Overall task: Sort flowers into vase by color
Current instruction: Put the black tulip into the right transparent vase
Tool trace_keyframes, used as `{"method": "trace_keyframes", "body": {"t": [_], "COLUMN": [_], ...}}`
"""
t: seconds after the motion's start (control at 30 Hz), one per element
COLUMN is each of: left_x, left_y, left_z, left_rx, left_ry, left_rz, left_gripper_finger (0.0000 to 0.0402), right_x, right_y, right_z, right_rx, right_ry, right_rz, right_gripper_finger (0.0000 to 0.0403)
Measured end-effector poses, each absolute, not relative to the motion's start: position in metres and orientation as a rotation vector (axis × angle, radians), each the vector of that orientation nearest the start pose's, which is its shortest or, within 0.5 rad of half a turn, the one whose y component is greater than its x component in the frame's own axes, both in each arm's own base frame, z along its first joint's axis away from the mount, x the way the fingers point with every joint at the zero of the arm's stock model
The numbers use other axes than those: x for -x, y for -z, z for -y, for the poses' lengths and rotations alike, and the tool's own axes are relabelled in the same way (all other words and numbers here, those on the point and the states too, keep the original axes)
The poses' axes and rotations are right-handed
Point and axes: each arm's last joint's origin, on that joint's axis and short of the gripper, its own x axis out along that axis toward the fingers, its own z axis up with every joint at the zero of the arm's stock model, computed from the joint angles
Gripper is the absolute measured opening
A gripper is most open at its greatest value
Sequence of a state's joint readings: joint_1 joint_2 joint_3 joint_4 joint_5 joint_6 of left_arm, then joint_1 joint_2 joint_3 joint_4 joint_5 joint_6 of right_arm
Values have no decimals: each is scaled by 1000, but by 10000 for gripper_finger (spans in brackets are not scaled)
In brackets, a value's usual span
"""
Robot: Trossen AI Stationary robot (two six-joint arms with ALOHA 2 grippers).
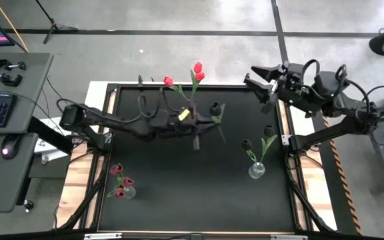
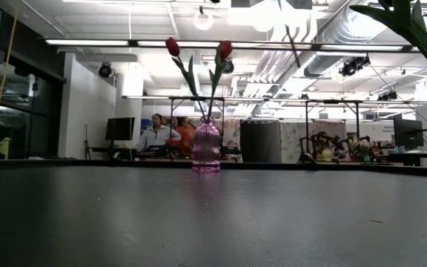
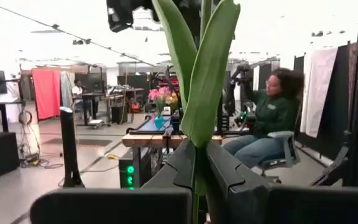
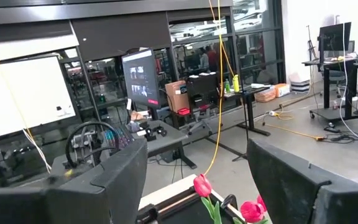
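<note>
My left gripper (image 1: 209, 124) is over the middle of the table, shut on a dark-headed tulip (image 1: 214, 108) whose broad green leaves (image 3: 207, 74) rise in front of the left wrist camera. My right gripper (image 1: 259, 83) hangs open over the far right corner and touches nothing. A purple vase (image 2: 206, 148) stands at the far edge with three red tulips (image 1: 198, 70) in it. Pink tulips (image 1: 121, 181) stand in a vase at the near left. A clear vase (image 1: 257, 171) at the near right holds dark tulips (image 1: 245, 143). My left gripper pinches the dark tulip between its two fingers (image 3: 229, 180) low on the stem, where the leaves begin (image 3: 196, 163). The fingers lie level and across the stem. The flower stands upright in the hold, leaves and head above the fingers. What hangs below the fingers is hidden.
The black table top (image 1: 179, 193) has a raised frame and wooden boards along its sides. A desk with keyboard and mouse (image 1: 5, 148) stands to the left. People sit at desks in the room beyond the far edge (image 2: 154, 133).
</note>
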State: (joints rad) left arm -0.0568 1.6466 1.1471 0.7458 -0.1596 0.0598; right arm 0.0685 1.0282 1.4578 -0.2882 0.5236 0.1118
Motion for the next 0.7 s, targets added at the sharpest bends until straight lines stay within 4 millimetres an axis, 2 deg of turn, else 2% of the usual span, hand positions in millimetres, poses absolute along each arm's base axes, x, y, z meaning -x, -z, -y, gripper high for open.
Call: {"method": "trace_keyframes", "body": {"t": [0.1, 0.27, 0.4, 0.6, 0.7], "left_x": [-397, -428, -449, -457, -458], "left_y": [-329, -325, -326, -343, -343], "left_z": [15, 3, -2, 1, 1], "left_rx": [-61, -65, -21, -30, -31], "left_ry": [-115, -118, -42, 25, 48], "left_rz": [256, 276, 300, 366, 364], "left_gripper_finger": [0, 0, 0, 0, 0], "right_x": [-174, -174, -174, -175, -175], "right_y": [-499, -499, -497, -496, -496], "right_z": [3, 3, 3, 3, 3], "right_rx": [-153, -159, -163, -164, -163], "right_ry": [446, 446, 447, 447, 447], "right_rz": [162, 157, 144, 136, 136], "right_gripper_finger": [263, 263, 263, 263, 263]}}
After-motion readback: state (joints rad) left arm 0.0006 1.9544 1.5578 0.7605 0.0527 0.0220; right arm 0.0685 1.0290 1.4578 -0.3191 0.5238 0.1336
